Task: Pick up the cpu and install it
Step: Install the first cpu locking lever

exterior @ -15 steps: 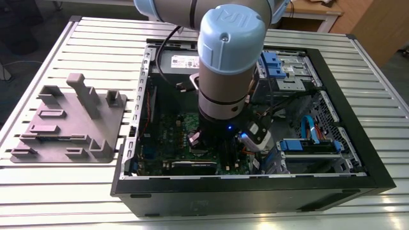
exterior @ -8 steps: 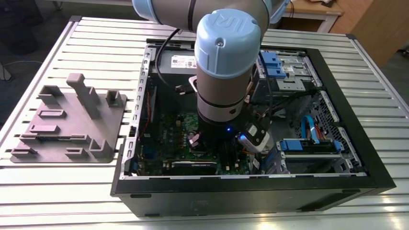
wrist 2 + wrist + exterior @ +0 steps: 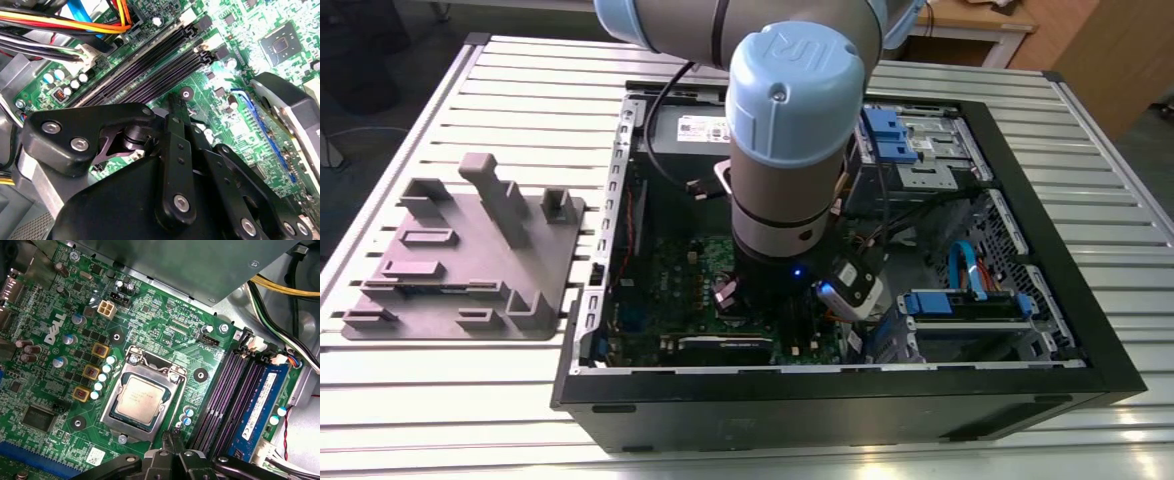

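Green motherboard (image 3: pixel 47 390) is seen carrying the socket frame (image 3: pixel 150 372); the cpu (image 3: pixel 137 401) is seated within that frame, and just beside the frame the end effector (image 3: pixel 172 436) is held closed, gripping nothing.

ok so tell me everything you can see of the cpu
In the first wrist view the cpu is a small flat square with a dull silvery-grey metal top bearing faint print. It lies level on the green motherboard, ringed by a metal socket frame. The shut claw hangs beside that frame, not touching the chip.
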`<state>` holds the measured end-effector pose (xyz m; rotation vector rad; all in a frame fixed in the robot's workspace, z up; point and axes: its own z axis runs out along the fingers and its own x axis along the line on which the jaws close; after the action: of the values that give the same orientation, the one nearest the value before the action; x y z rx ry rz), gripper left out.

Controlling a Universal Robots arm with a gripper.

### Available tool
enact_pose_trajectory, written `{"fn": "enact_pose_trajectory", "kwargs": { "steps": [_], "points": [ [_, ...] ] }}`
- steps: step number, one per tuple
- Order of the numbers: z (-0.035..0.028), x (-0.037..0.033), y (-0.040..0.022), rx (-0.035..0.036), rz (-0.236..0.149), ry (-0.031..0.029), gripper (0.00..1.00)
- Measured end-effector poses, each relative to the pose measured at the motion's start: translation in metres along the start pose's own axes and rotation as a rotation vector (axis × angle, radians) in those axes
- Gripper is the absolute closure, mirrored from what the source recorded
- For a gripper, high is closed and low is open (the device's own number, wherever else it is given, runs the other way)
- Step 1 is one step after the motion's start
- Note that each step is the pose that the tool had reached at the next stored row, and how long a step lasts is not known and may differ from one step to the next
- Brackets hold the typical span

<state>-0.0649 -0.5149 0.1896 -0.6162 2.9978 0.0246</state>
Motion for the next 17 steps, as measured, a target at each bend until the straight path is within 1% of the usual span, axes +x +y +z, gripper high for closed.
{"fn": "enact_pose_trajectory", "kwargs": {
  "steps": [5,13,17],
  "points": [
    [0.0001,-0.0002,-0.0003,-0.0050,0.000,-0.0022,0.90],
    [0.0002,-0.0018,-0.0010,-0.0069,0.001,-0.0031,0.90],
    [-0.0015,-0.0019,-0.0010,-0.0096,0.001,-0.0041,0.90]
  ]
}}
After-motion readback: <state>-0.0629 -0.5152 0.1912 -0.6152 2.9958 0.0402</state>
